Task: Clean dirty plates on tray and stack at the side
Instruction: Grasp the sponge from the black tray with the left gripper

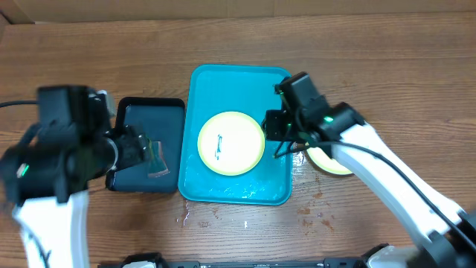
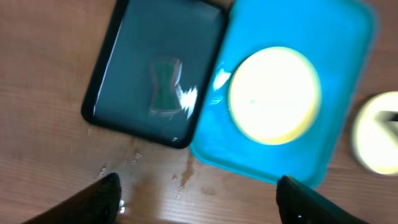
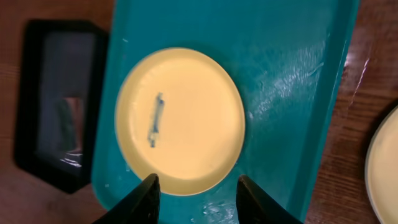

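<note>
A yellow-green plate (image 1: 231, 143) with a small dark smear lies in the middle of the turquoise tray (image 1: 223, 82). A second yellow-green plate (image 1: 331, 165) lies on the table right of the tray, partly under my right arm. No light blue plate is in view. My right gripper (image 1: 277, 141) is open and empty, hovering at the plate's right edge; in the right wrist view its fingers (image 3: 199, 202) frame the near rim of the plate (image 3: 180, 118). My left gripper (image 1: 140, 147) is open and empty by the black tray; its fingers (image 2: 199, 199) show over wet wood.
A smaller black tray (image 1: 130, 119) lies left of the turquoise tray and holds a small see-through greenish item (image 1: 156, 158). Water drops spot the wood in front of both trays (image 1: 216, 216). A cardboard edge runs along the table's back.
</note>
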